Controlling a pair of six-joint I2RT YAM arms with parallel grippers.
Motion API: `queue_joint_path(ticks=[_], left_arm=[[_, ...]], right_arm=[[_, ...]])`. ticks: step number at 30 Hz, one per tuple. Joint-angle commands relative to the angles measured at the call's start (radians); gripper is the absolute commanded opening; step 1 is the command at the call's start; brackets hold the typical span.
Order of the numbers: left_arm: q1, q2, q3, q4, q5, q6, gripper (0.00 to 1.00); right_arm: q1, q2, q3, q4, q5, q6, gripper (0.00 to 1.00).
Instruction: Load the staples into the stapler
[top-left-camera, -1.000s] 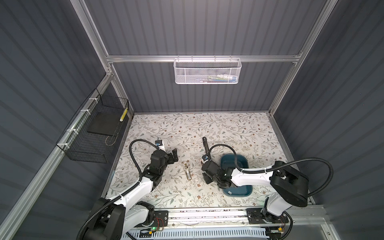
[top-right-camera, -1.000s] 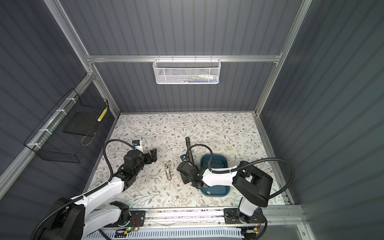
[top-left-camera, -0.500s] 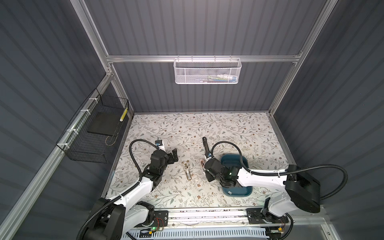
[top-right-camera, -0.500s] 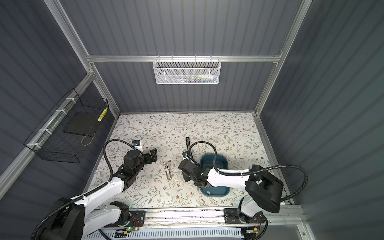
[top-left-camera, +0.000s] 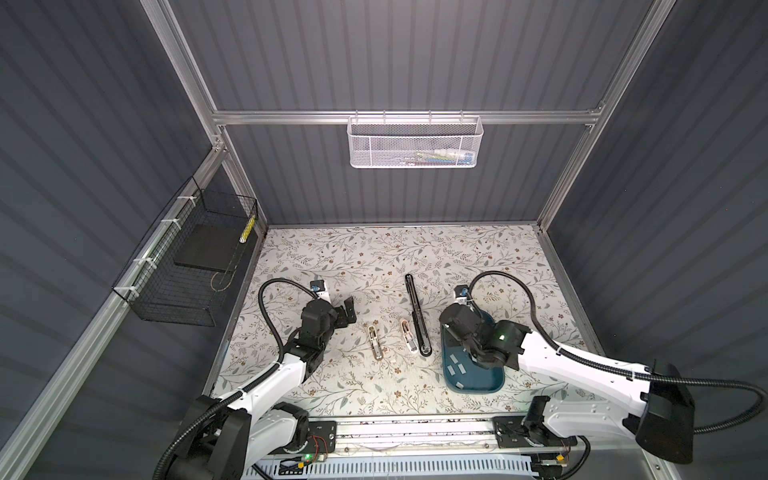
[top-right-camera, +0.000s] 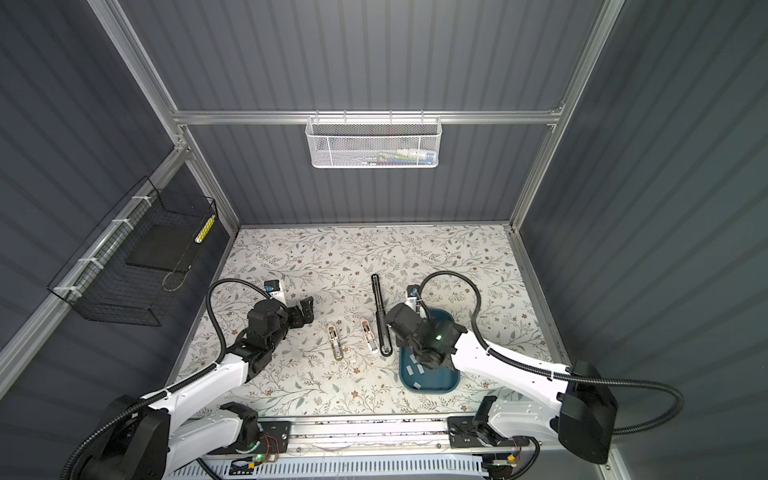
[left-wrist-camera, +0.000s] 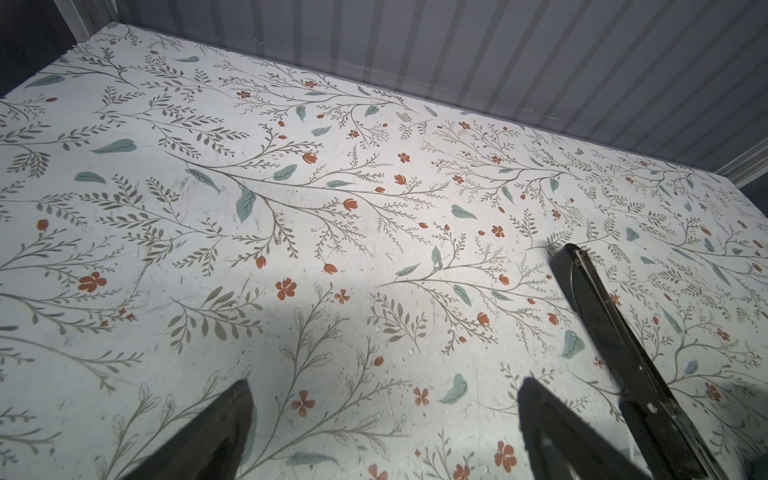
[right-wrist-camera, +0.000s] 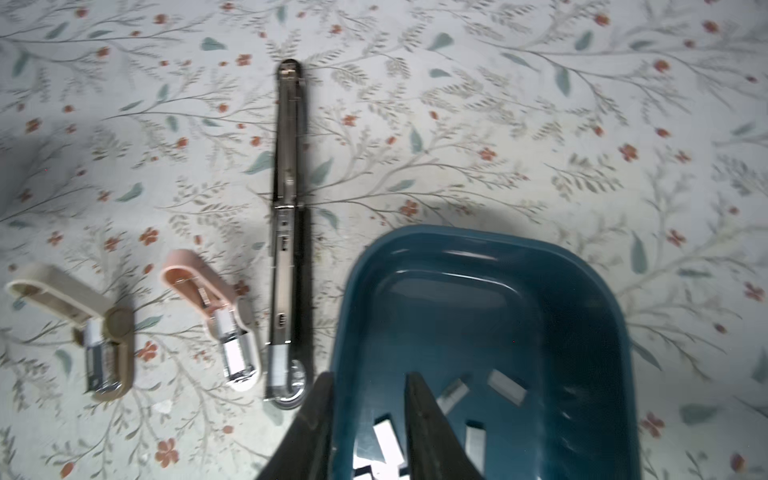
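Three staplers lie open side by side mid-table: a long black stapler (top-left-camera: 417, 320) (top-right-camera: 382, 320) (right-wrist-camera: 286, 208) (left-wrist-camera: 615, 332), a small pink stapler (top-left-camera: 408, 331) (right-wrist-camera: 216, 307) and a small beige stapler (top-left-camera: 375, 340) (right-wrist-camera: 83, 324). To their right, several pale grey staples (top-left-camera: 457, 368) (right-wrist-camera: 388, 438) lie loose in a dark blue tray (top-left-camera: 478, 382) (right-wrist-camera: 457, 291). My right gripper (right-wrist-camera: 370, 378) hangs over the tray's left wall, fingers a narrow gap apart and holding nothing. My left gripper (top-left-camera: 349, 309) (left-wrist-camera: 386, 384) is wide open and empty, left of the staplers.
A white mesh basket (top-left-camera: 415, 143) hangs on the back wall. A black wire basket (top-left-camera: 191, 266) is fixed to the left wall. A small pale scrap (right-wrist-camera: 164, 407) lies on the floral table near the pink stapler.
My right gripper has drawn back from the near end of the pink stapler to the right, over the tray, and its fingers have parted a little. The left arm has not moved.
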Motion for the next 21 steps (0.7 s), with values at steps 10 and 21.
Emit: queue_joint_path(ticks=[10, 21], left_arm=[[0.007, -0.033, 0.007, -0.023, -0.009, 0.015, 1.0], [0.007, -0.002, 0.017, -0.029, -0.026, 0.021, 1.0]], right_arm=[[-0.14, 0.06, -0.057, -0.14, -0.154, 0.173, 0.33], [-0.212, 0.101, -0.089, -0.154, -0.224, 0.196, 0.32]])
